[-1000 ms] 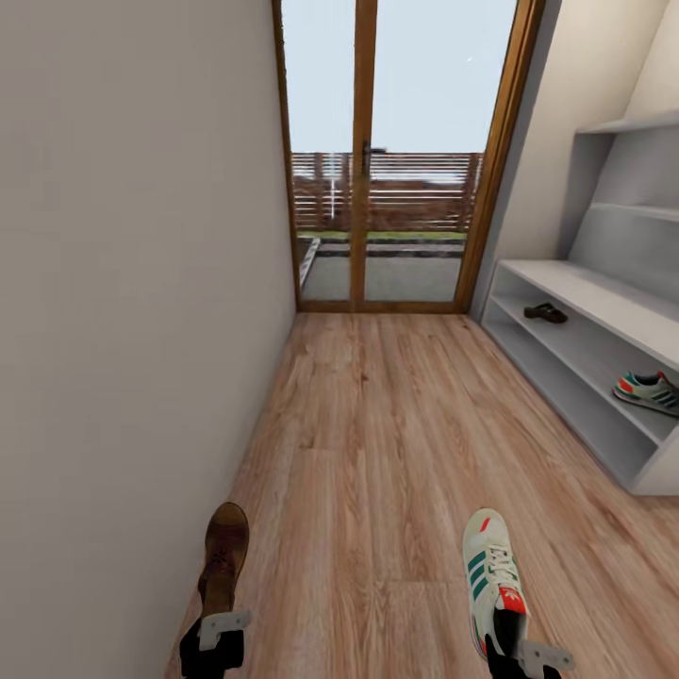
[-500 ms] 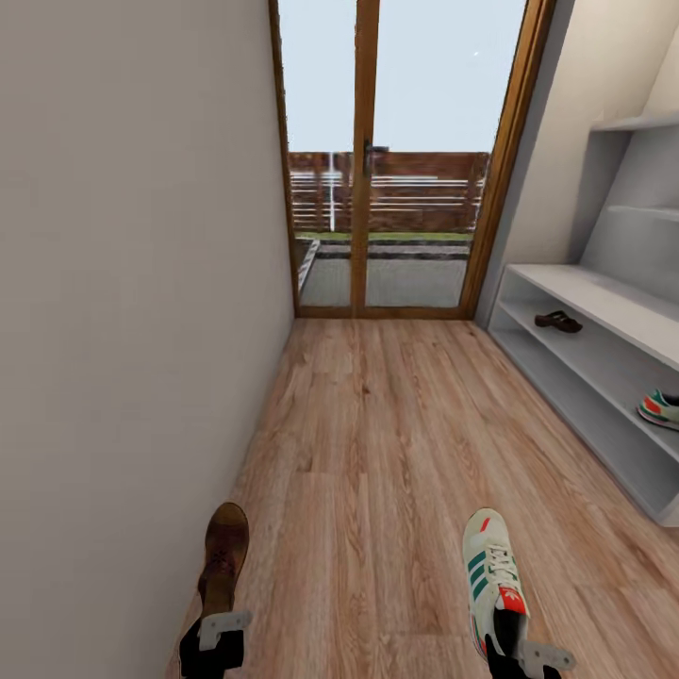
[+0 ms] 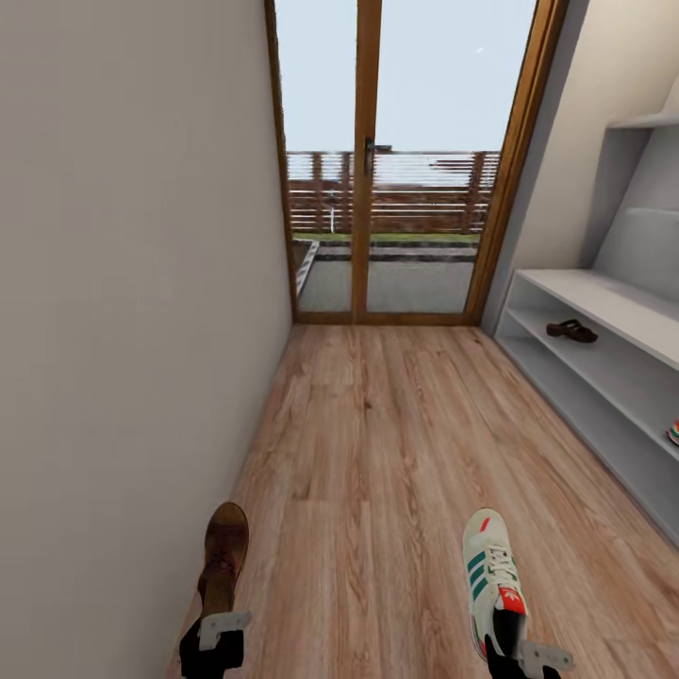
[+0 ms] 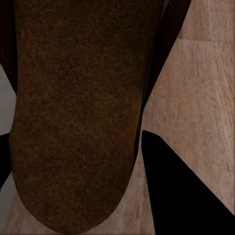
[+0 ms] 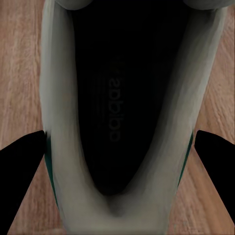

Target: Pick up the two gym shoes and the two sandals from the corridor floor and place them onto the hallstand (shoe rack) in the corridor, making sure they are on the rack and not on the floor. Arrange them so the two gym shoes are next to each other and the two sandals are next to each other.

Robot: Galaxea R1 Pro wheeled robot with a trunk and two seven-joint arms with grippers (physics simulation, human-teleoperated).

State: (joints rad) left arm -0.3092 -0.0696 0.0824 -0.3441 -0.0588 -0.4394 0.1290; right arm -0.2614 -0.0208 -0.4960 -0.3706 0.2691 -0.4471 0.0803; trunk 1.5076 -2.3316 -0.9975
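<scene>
Halfway home: one sandal and one gym shoe in the grippers, their mates already on the rack.

Nearest the head camera, the left gripper is clamped on the heel of a brown sandal and the right gripper is clamped on the heel of a white gym shoe, both carried above the corridor floor. Farther off on the right, the hallstand bears the other sandal in its upper compartment, and a sliver of the other gym shoe shows at the frame edge. By my reading, two placements remain, each beside its mate. The left wrist view adds the sandal's footbed; the right wrist view looks into the shoe's dark insole, flanked by black fingers.
</scene>
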